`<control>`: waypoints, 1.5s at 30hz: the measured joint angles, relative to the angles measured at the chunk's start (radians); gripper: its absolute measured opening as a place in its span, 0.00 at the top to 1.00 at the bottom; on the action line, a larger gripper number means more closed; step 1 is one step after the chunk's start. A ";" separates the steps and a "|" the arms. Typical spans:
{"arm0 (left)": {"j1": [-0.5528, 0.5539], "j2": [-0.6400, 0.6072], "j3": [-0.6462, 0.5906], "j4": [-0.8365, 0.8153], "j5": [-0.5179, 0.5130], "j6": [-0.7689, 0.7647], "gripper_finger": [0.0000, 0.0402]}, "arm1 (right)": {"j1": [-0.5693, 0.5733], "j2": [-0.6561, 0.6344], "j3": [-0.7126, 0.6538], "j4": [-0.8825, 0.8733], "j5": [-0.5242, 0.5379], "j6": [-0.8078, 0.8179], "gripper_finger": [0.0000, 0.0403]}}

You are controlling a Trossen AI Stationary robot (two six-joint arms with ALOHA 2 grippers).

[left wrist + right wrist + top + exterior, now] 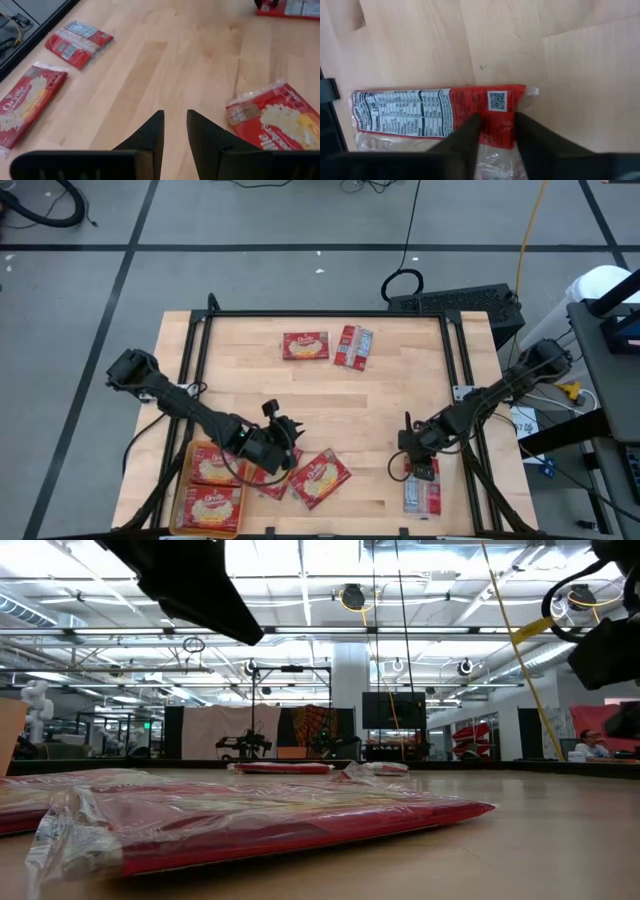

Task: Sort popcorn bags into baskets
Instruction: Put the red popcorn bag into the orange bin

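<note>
Red popcorn bags lie flat on the wooden table. Two fill the orange basket [178,502] at the near left corner. My left gripper [290,442] [175,116] hovers beside the basket, open by a narrow gap with only bare wood between its fingers. One bag [320,477] [277,120] lies just to its right, and another [268,483] lies partly beneath it. My right gripper [412,462] [497,120] is down on a bag [423,490] [420,112] at the near right, whose white nutrition panel faces up. My right gripper comes from above, slanting down, onto the bag's red end next to the QR code [496,125]. Its two fingers [470,131] are closing on a stretch of the wrapper there, near one long edge. The bag lies flat on the table.
Two more bags [305,345] [353,347] lie side by side near the far edge. A black frame rail [325,314] borders the tabletop. Bare wood spreads across the table's middle. The low view shows a bag [280,815] close in the foreground.
</note>
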 joint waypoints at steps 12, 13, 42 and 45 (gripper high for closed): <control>0.109 0.014 0.000 0.253 0.039 0.094 0.78 | -0.086 0.003 -0.003 0.201 0.265 -0.263 1.00; 0.115 0.019 0.000 0.280 0.052 0.115 0.78 | -0.098 0.003 -0.003 0.233 0.290 -0.300 1.00; 0.322 0.440 0.000 1.028 0.424 0.003 0.32 | -0.356 -0.120 -0.002 0.688 0.479 -0.880 1.00; 0.322 0.446 0.000 1.063 0.427 0.085 0.39 | -0.356 -0.120 -0.002 0.714 0.478 -0.889 1.00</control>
